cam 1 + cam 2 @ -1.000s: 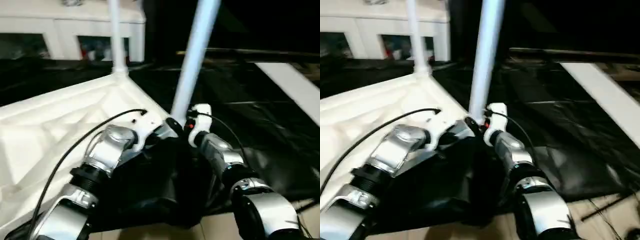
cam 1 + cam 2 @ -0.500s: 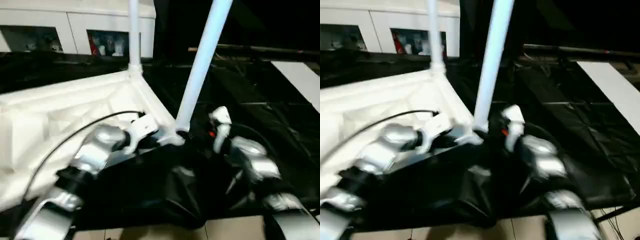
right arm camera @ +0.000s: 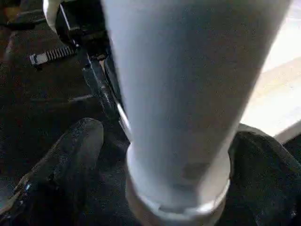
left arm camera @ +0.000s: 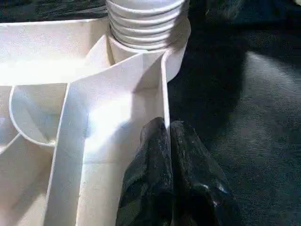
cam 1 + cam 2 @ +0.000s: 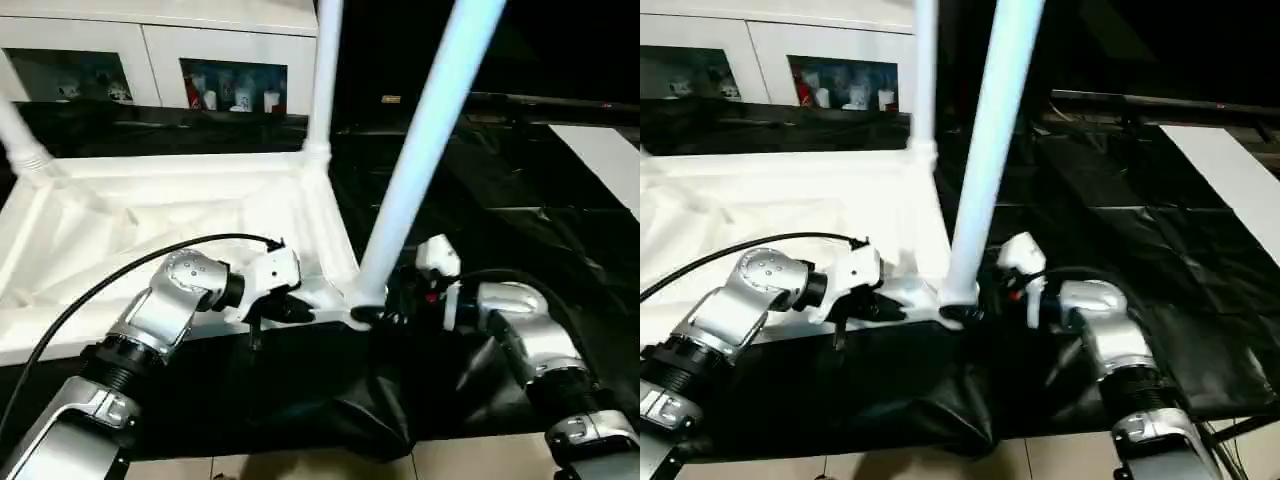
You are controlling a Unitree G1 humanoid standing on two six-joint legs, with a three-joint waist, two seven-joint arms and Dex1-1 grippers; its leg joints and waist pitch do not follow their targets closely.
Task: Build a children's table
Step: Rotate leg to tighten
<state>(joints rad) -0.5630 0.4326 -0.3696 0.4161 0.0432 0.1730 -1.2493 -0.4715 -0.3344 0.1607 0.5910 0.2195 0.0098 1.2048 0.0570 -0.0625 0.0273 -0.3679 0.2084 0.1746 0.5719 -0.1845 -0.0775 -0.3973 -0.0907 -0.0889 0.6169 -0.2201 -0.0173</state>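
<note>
- The table top [image 5: 180, 215] lies upside down on a black sheet [image 5: 560, 250], ribbed underside facing up.
- Three legs stand up from its corner sockets: a near leg [image 5: 420, 160] at the near right corner, a far leg [image 5: 325, 75] behind it, and another leg [image 5: 20, 140] at the far left.
- The left gripper [image 4: 170, 136] has its fingers [image 4: 153, 155] pressed together, clamped on the thin near rim of the top, near the near leg's socket.
- The right gripper [image 3: 162, 146] has its fingers [image 3: 70, 150] apart, one on each side of the near leg's base; whether they touch it I cannot tell.
- A flat white board [image 5: 605, 160] lies on the sheet at far right.
</note>
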